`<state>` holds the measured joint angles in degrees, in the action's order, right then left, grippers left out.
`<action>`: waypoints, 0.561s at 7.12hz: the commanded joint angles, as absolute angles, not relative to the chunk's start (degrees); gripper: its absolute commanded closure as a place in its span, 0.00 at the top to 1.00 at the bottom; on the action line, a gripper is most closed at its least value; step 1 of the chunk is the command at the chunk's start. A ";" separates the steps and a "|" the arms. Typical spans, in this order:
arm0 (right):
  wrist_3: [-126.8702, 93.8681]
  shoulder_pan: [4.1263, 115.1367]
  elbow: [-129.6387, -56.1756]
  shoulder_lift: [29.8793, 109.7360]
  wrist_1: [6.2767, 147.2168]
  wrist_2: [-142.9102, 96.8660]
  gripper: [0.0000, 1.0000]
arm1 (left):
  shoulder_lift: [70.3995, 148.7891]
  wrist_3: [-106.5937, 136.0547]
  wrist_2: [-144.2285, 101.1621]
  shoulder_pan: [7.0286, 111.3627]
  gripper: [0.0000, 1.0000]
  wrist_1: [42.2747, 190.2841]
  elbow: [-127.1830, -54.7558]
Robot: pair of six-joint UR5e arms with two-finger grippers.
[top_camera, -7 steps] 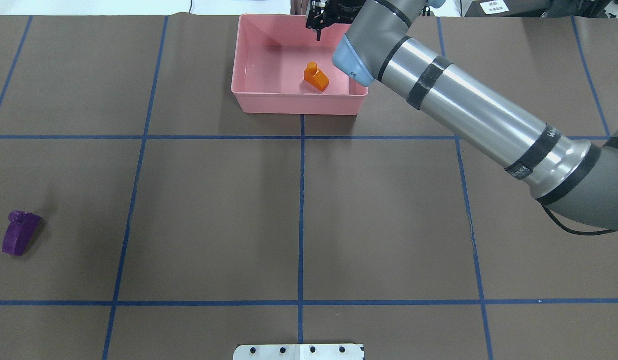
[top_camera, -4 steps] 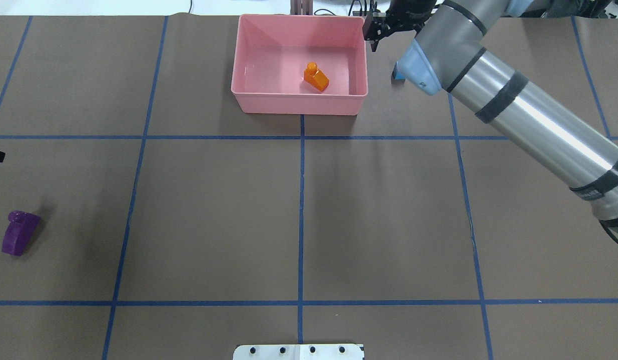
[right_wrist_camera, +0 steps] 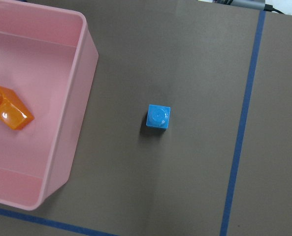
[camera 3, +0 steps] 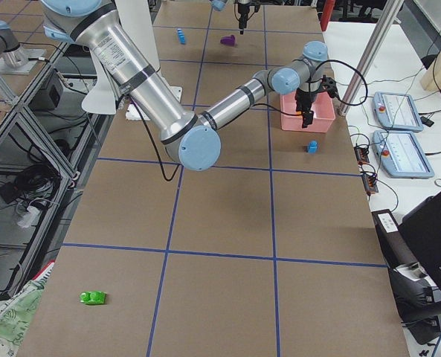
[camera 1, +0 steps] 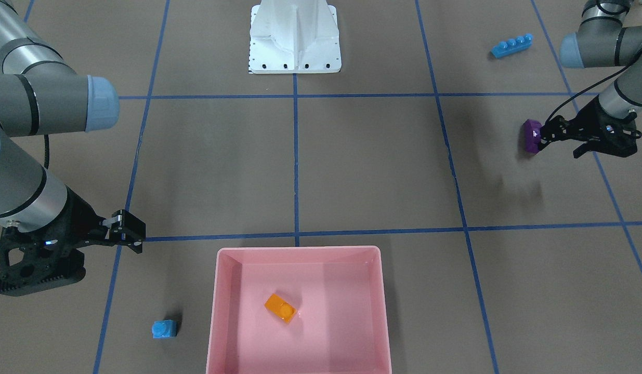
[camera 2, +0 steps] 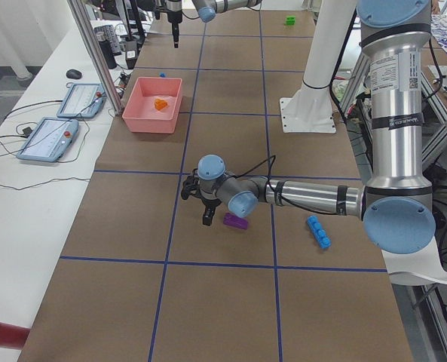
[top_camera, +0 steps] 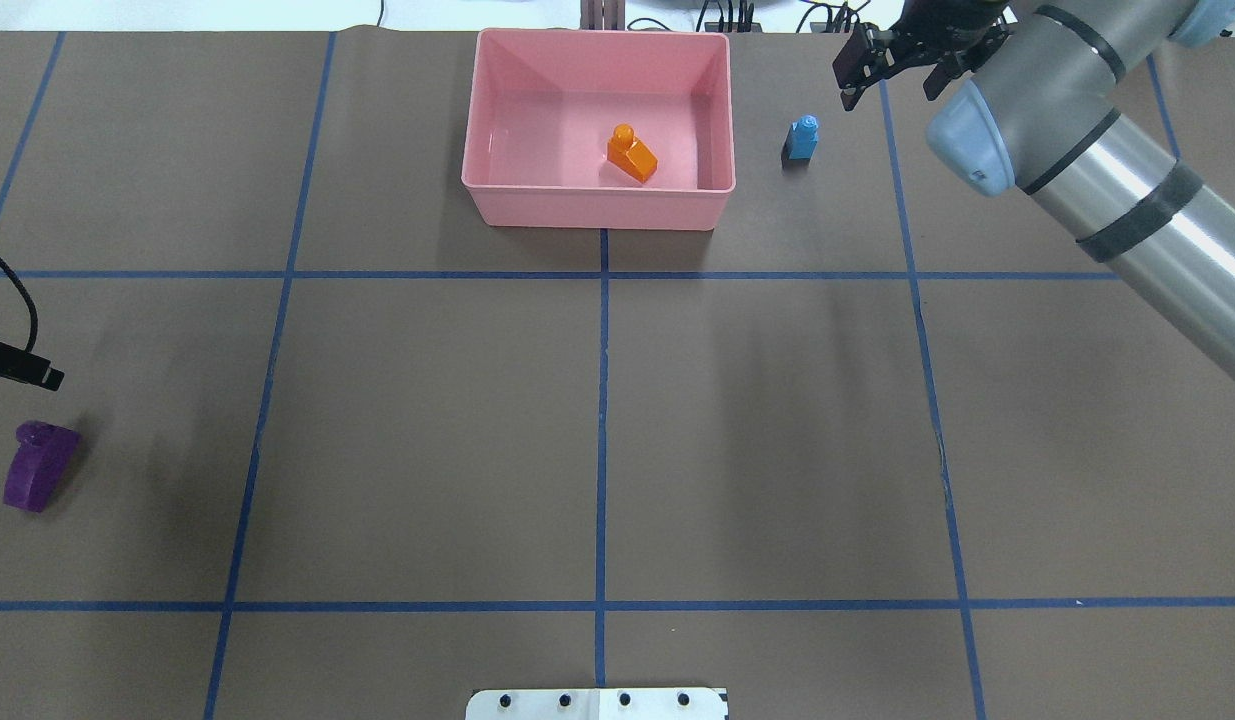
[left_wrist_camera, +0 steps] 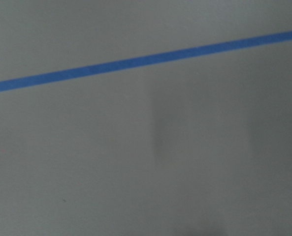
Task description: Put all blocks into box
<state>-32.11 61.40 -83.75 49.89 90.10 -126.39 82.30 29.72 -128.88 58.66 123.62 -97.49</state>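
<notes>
Lying inside the pink box [top_camera: 597,212], near the middle of its floor, the orange brick [top_camera: 631,153] has its long axis running diagonally to the box walls. Its studded end points toward the box's far-left corner in the overhead view and its sloped end toward the near-right corner.

The small blue brick [top_camera: 802,138] stands on the table [top_camera: 597,420] just beside the box, off its short wall on the robot's right, not touching it. Its single stud points straight up; it is squarish, with no clear long axis.

The right pincer [top_camera: 889,88] hovers beyond that brick, farther from the box, its fingers spread and holding nothing.

The purple wedge [top_camera: 39,465] lies well apart from the box, toward the robot's left and nearer the robot. Its long axis runs roughly square to the box's long walls, slightly skewed, and its stud end faces the box's row.

The left pincer [camera 1: 559,145] hangs just beside the wedge, spread and not closed on it; whether a fingertip touches it cannot be told.

The long blue brick [camera 1: 511,45] lies farther still from the box on that same side. Its four studs sit in a line roughly parallel to the box's long walls.

The green brick [camera 3: 94,297] lies far off on the opposite side of the box, too small for its heading to be read.
</notes>
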 commanded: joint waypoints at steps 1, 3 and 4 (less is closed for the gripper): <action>-31.90 61.44 -84.73 50.71 90.18 -126.47 1.00 | 79.02 29.62 -125.61 54.51 0.63 123.66 -100.72; -31.90 61.44 -84.81 50.98 90.18 -126.39 1.00 | 78.93 29.62 -124.37 52.57 0.61 123.57 -100.20; -31.90 61.44 -84.81 50.98 90.18 -126.39 1.00 | 78.93 29.53 -124.28 51.78 0.61 123.49 -99.85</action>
<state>-31.91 61.44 -84.76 50.92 90.17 -126.42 79.01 29.60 -124.64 52.85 123.56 -100.19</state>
